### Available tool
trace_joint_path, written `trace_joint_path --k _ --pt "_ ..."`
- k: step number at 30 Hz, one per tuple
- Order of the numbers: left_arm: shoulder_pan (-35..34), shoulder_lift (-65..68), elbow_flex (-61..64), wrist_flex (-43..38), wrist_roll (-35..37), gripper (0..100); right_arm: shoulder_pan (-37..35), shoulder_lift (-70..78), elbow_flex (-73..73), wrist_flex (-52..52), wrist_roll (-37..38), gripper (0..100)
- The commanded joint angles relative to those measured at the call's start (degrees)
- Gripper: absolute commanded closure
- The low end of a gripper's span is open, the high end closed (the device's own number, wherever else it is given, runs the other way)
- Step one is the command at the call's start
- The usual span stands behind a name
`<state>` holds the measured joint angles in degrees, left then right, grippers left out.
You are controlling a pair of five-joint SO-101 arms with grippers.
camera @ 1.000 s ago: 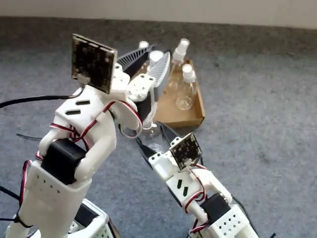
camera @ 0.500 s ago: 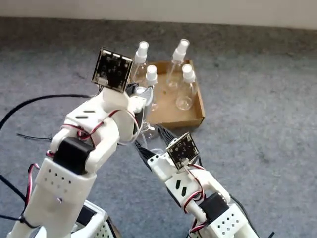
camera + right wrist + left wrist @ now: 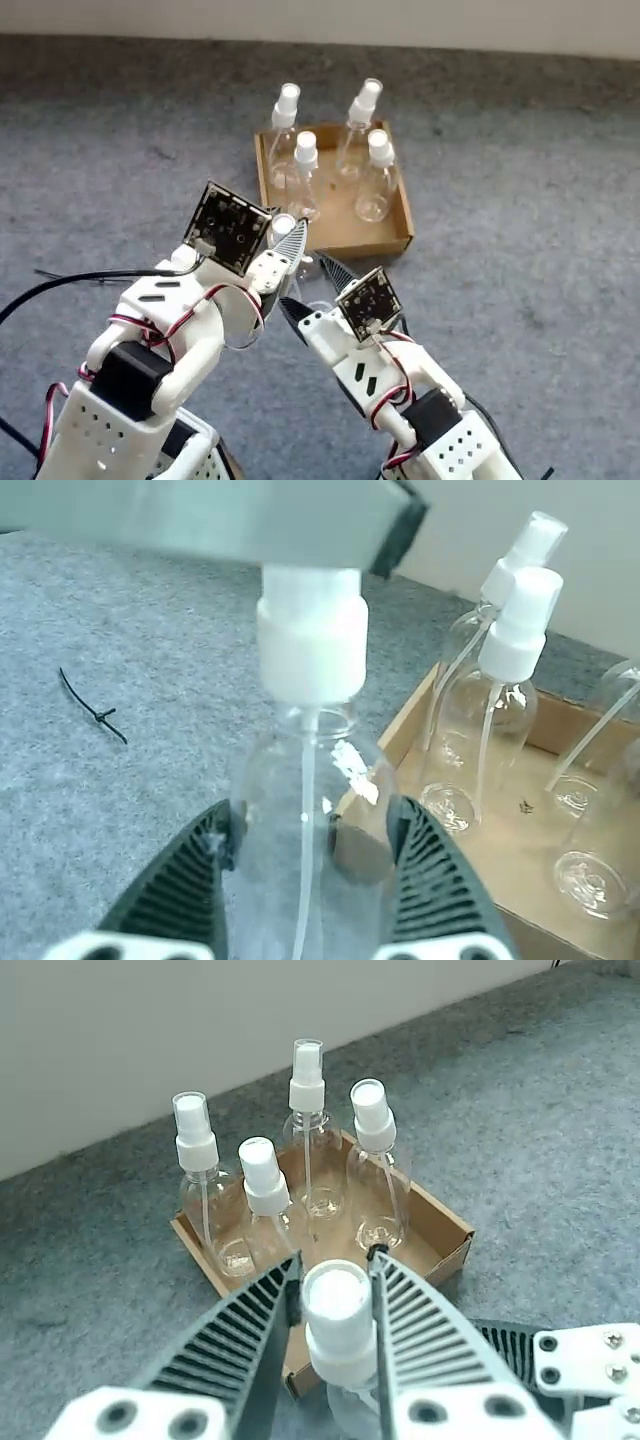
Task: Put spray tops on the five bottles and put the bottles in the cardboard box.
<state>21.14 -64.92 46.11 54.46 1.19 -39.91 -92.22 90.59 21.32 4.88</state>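
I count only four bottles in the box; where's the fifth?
The fifth bottle is held outside the cardboard box, at its near edge in the high view, with the right gripper around its body and the left gripper on its spray top.

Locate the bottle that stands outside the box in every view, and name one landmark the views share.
High view: bottle just in front of the box, at its near wall.
Left wrist view: bottle's top between the left gripper fingers, box beyond it.
Right wrist view: bottle's body in the right gripper, box beside it.
Landmark: the box.
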Motion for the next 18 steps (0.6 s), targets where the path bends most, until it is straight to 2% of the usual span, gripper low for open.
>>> trace_joint_path --k 1,5,12,18 --pt "0.0 -0.5 -0.2 -0.3 -0.9 84 0.8 -1.1 -1.4 -0.2 -0.5 99.5" --pt "0.0 -0.1 -5.3 0.2 -1.0 84 0.7 -1.1 -1.4 -0.2 -0.5 99.5" --pt "-0.1 0.0 -18.0 7.3 -1.0 83 0.7 -1.1 -1.4 -0.2 -0.5 99.5" --pt "-2.7 1.2 -17.5 8.1 -1.1 84 0.7 -1.1 -1.4 -0.2 -0.5 99.5"
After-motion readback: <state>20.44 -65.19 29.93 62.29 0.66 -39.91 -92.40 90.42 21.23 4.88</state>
